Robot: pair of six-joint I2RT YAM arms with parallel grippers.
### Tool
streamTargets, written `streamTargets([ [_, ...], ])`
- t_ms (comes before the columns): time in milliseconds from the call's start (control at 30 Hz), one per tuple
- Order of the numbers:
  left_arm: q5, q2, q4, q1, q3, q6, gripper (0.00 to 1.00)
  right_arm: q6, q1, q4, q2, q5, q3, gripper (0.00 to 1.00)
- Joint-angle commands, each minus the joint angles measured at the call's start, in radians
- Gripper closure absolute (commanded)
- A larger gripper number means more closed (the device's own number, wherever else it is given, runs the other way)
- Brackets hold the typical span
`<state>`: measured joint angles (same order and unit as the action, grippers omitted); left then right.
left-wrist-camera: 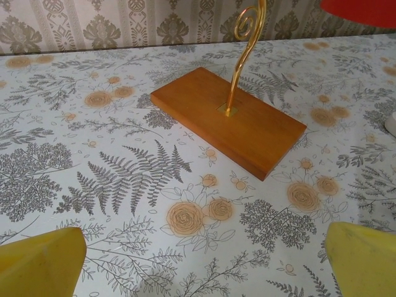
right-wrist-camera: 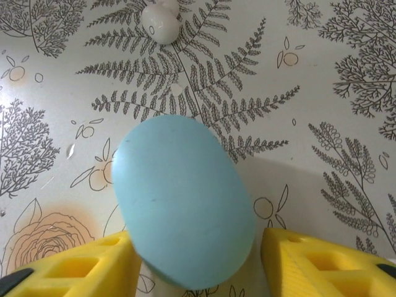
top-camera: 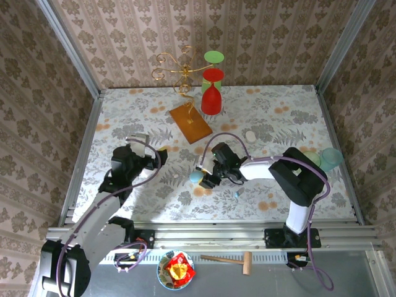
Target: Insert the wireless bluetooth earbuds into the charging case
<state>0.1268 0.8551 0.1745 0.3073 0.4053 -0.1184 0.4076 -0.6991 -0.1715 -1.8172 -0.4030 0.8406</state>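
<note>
- Top view: the left gripper (top-camera: pixel 151 144) sits over the left-centre of the flowered table (top-camera: pixel 124 105) with its fingers spread and nothing between them.
- Top view: the right gripper (top-camera: pixel 202 176) reaches leftward to mid-table, and a light blue case (top-camera: pixel 195 176) lies at its tip.
- Top view: a white case (top-camera: pixel 250 135) lies apart, further back and to the right. A small light blue piece (top-camera: pixel 238 193), possibly an earbud, lies on the table near the right arm.
- Top view: a wooden base (top-camera: pixel 190 122) carries a gold stand (top-camera: pixel 176 69) at the back, with a red cup (top-camera: pixel 212 93) just beside it.
- Left wrist view: the two yellow fingers (left-wrist-camera: pixel 43 263) stand wide apart at the lower corners with bare table between them. The wooden base lies ahead.
- Right wrist view: the light blue case sits closed between the yellow fingers (right-wrist-camera: pixel 322 266), its edges meeting both. Whether they press on it cannot be told.
- Right wrist view: a white earbud (right-wrist-camera: pixel 159 21) lies on the table beyond the case, outside it.
</note>
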Motion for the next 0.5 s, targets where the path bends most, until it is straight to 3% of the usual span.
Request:
streamTargets([
  [0,-0.016,-0.019,0.028,0.004,-0.011,0.022,0.0,0.029,-0.005,0.088,-0.043,-0.062,0.024,0.5],
  [167,-0.014,0.001,0.038,0.004,-0.012,0.031,0.0,0.037,-0.006,0.113,-0.017,-0.095,0.018,0.62],
  [467,0.004,0.042,0.101,0.007,-0.024,0.025,0.0,0.019,-0.002,0.087,0.043,-0.07,-0.015,0.62],
])
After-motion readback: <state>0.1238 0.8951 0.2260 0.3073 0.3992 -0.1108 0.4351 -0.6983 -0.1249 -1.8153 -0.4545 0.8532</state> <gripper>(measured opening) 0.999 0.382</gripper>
